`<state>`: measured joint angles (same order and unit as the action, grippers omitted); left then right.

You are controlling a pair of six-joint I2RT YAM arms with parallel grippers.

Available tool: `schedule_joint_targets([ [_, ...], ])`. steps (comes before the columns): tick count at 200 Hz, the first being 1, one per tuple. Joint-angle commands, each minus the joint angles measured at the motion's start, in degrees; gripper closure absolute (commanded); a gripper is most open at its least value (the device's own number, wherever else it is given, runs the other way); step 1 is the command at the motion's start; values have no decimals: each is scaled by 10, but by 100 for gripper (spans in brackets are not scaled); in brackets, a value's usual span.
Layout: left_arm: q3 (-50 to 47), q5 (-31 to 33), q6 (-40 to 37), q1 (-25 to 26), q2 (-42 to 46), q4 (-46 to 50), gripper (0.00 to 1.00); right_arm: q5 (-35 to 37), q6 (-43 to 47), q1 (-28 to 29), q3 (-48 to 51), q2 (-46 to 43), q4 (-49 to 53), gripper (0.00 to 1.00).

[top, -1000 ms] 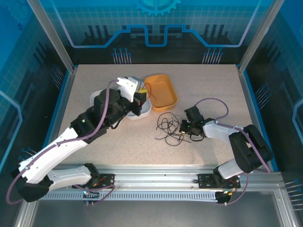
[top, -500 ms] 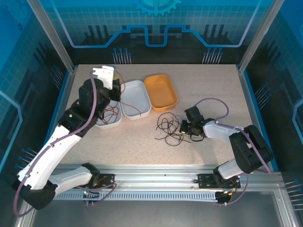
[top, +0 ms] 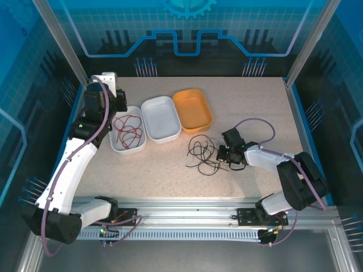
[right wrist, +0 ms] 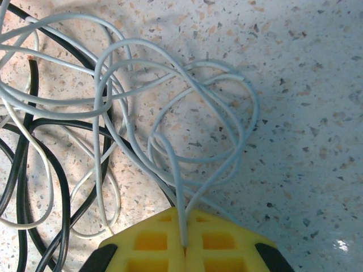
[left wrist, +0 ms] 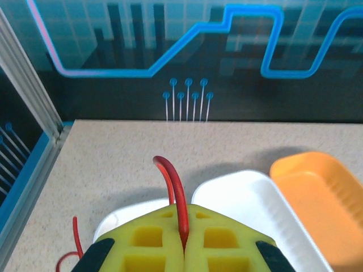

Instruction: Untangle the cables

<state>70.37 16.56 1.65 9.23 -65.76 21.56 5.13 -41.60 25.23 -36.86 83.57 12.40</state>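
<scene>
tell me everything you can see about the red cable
The red cable is a thin, glossy wire, plastic-coated by its look. Most of it lies in loose loops inside the leftmost white tray. One part is pinched between the shut yellow pads of the left hand, and a short stretch curls up beyond them.

This is a robotics lab test cell, not a home or a shop. A speckled table (top: 249, 107) sits boxed in by aluminium posts (top: 61, 42) and blue wall panels (top: 227, 28) printed with circuit lines and a gear. A slotted metal rail (top: 187, 218) runs along the near edge, with two white-and-black robot arms bolted to it, the left arm (top: 65, 170) and the right arm (top: 292, 175).
</scene>
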Motion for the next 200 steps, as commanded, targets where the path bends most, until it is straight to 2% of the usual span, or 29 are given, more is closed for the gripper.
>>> schedule_joint_targets([
  [1,-26,-19,20,-12,-20,-7,100,7,-9,10,-6,-3,19,100],
  [66,-94,-49,57,-24,-77,-38,100,8,-10,19,-14,8,19,100],
  [119,-153,-141,110,-41,-128,-100,100,10,-15,25,-11,5,19,100],
  [200,-152,-188,179,-46,-236,-184,100,15,-15,28,-13,-1,25,100],
])
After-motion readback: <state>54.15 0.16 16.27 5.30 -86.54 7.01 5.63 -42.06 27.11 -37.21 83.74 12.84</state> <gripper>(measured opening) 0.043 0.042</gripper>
